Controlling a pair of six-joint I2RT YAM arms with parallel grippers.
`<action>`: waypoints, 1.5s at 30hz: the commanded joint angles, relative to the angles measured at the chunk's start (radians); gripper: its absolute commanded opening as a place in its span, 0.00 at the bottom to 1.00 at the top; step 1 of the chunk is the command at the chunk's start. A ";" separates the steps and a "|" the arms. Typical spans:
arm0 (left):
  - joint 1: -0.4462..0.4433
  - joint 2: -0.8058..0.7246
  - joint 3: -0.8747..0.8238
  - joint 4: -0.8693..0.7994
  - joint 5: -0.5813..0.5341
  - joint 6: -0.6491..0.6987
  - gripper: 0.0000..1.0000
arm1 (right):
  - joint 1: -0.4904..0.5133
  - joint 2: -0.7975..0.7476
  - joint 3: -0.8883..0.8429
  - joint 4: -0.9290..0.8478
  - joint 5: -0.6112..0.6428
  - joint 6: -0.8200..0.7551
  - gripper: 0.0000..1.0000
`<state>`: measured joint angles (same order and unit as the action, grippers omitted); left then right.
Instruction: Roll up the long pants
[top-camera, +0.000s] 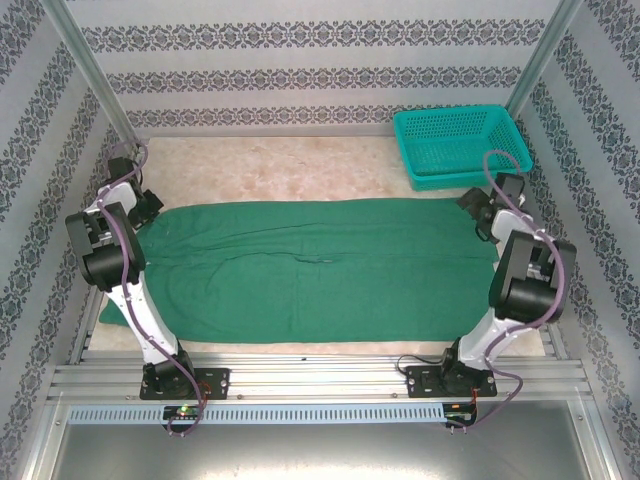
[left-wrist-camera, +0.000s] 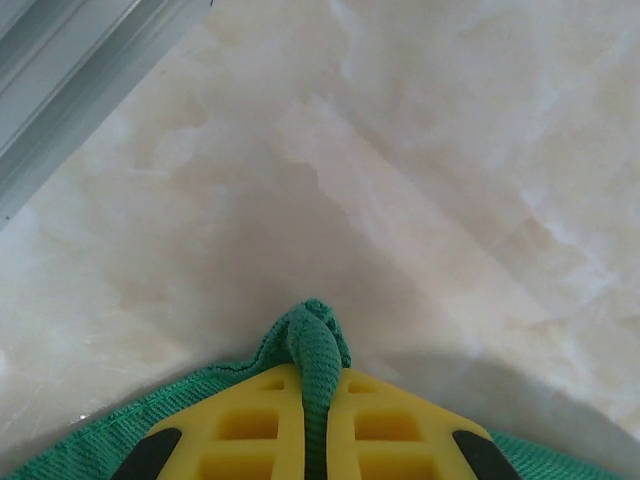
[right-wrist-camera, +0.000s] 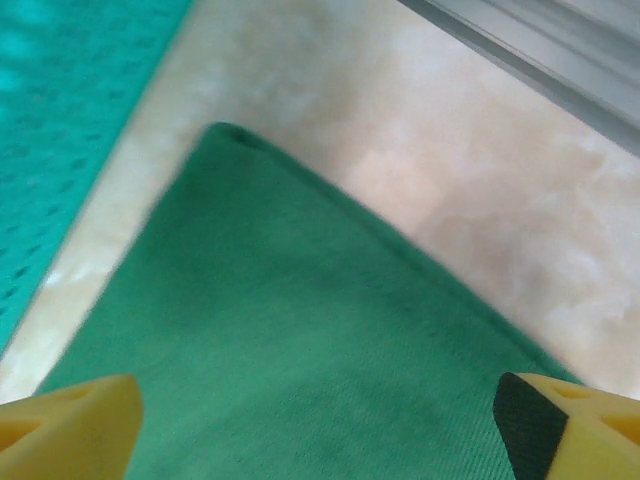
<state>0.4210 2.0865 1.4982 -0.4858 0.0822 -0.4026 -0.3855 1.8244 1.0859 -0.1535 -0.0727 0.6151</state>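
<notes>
Left claw (left-wrist-camera: 315, 410) clamped on a fold of the long pants (top-camera: 320, 270), at their left end; right claw (right-wrist-camera: 320, 425) apart over their corner.

Two black-and-white arms.
White links, black joints and purple cables (top-camera: 487, 165) are seen on the left arm (top-camera: 140, 310) and right arm (top-camera: 500, 325); yellow fingers (left-wrist-camera: 240, 425) are fitted.

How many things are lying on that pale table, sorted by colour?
Dark green: 1, the dark green soft fabric trousers
Teal: 1, the teal plastic mesh basket
Total: 2
</notes>
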 joint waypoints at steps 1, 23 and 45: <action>0.006 -0.040 -0.021 -0.014 0.014 0.013 0.00 | 0.002 0.048 0.062 -0.074 -0.060 0.028 0.88; 0.005 -0.019 -0.043 0.010 0.081 0.014 0.00 | -0.024 0.133 0.164 -0.247 -0.143 -0.054 0.00; 0.004 -0.027 -0.004 -0.027 0.092 0.019 0.00 | -0.039 -0.114 0.093 -0.506 -0.025 -0.131 0.98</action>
<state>0.4210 2.0674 1.4750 -0.4793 0.1577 -0.3935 -0.4294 1.7134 1.1511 -0.5941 -0.1616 0.5217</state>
